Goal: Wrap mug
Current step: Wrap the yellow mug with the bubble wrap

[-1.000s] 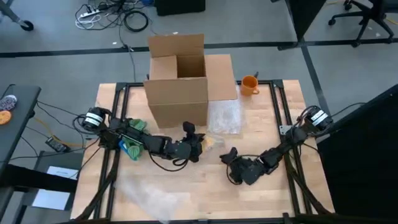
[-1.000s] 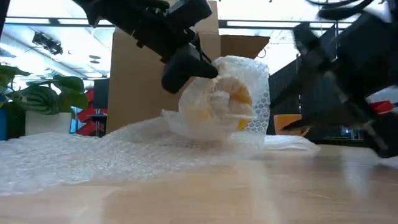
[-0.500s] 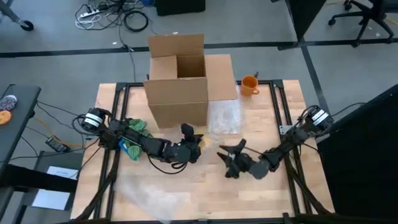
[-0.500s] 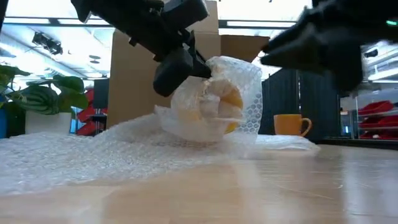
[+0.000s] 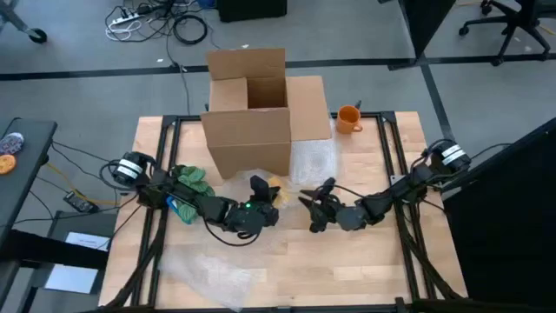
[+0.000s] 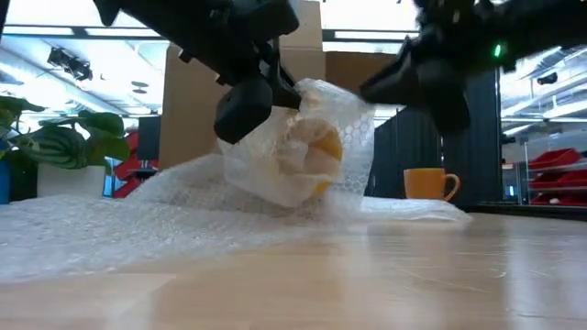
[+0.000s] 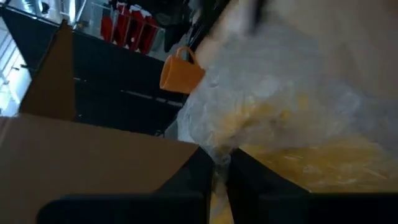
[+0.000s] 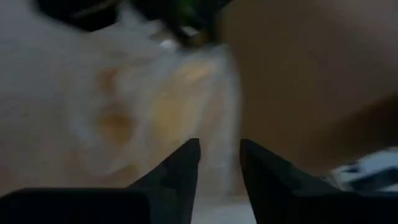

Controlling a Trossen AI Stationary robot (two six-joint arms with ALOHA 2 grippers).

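Gripping a fold of bubble wrap (image 6: 275, 174), the left gripper (image 5: 258, 198) holds a wrapped yellow mug (image 6: 312, 151) lifted mid-table, just in front of the cardboard box (image 5: 252, 117). The right gripper (image 5: 314, 207) sits just right of it, fingers apart. An orange mug (image 5: 348, 117) stands far right.

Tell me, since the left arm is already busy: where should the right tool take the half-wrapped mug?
Probably the loose bubble wrap flap on the half-wrapped mug, approached from the right tool side. The left tool pinches the opposite edge.
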